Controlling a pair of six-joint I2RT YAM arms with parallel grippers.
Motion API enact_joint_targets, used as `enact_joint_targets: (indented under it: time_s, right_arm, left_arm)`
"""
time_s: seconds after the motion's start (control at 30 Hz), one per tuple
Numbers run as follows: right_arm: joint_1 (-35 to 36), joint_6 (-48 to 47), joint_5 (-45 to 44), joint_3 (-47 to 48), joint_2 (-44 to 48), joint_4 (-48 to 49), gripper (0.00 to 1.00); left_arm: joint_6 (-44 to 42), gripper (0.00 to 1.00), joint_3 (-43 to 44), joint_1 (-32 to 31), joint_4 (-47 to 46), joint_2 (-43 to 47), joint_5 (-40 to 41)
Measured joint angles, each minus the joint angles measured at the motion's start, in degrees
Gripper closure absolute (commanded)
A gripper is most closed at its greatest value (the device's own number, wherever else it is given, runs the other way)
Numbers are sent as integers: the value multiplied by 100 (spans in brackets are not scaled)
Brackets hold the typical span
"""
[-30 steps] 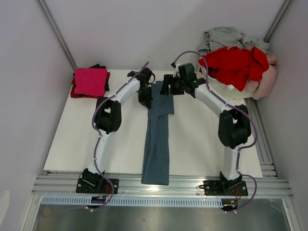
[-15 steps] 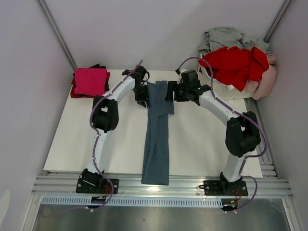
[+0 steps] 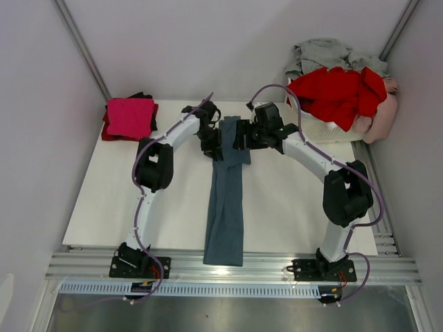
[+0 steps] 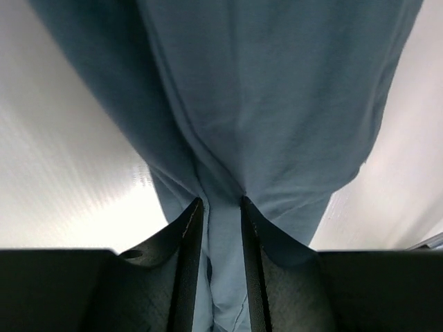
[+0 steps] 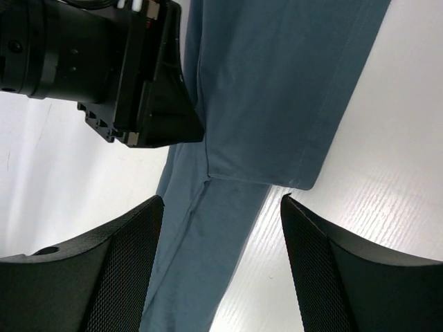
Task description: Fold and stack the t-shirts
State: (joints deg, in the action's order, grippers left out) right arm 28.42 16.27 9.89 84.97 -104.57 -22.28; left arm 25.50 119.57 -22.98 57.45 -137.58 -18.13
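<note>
The slate blue-grey t-shirt (image 3: 225,200) lies as a long narrow strip down the middle of the table, its far end folded over. My left gripper (image 3: 215,142) is at the strip's far left edge. In the left wrist view it (image 4: 217,207) is slightly open at the blue-grey fabric (image 4: 277,90). My right gripper (image 3: 239,135) hovers at the strip's far right edge. In the right wrist view it (image 5: 221,214) is wide open and empty above the shirt (image 5: 277,90). A folded magenta t-shirt (image 3: 130,115) tops a small stack at the back left.
A white slatted basket (image 3: 324,128) stands at the back right, holding a red t-shirt (image 3: 339,93), a grey one (image 3: 324,51) and a pale pink one (image 3: 385,116). The left gripper's black body (image 5: 104,62) shows close by in the right wrist view. The strip's near end overhangs the table's front edge (image 3: 104,243).
Both grippers, spread to either side of the shirt's far end half a second ago, have shifted a little over the shirt. The left one is now slightly open at the fabric.
</note>
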Motion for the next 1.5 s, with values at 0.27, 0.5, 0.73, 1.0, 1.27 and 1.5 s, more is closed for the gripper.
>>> enact_joint_targets:
  time_s: [0.27,0.5,0.73,1.0,1.27,1.5]
  right_arm:
    - [74,-2,0,2,-66,-17,28]
    - [76,-2,-4,2,-90,-37,28]
    - [116,-2,-22,2,-90,-39,28]
    - [160,-7,-70,2,-90,-66,28]
    - [238,-7,-157,2,-96,-83,28]
    - [291,-7,-160,42,-256,-173,27]
  left_arm:
    - [-61,80,2,-144,-35,-2,-118]
    - [-155,100,0,-177,81,-4,214]
    - [-160,100,-129,-173,111,15,579]
    - [-162,100,-662,22,188,590,1204]
    - [-160,100,-1156,389,157,1209,1504]
    - [-164,99,-1499,378,131,1200,1495]
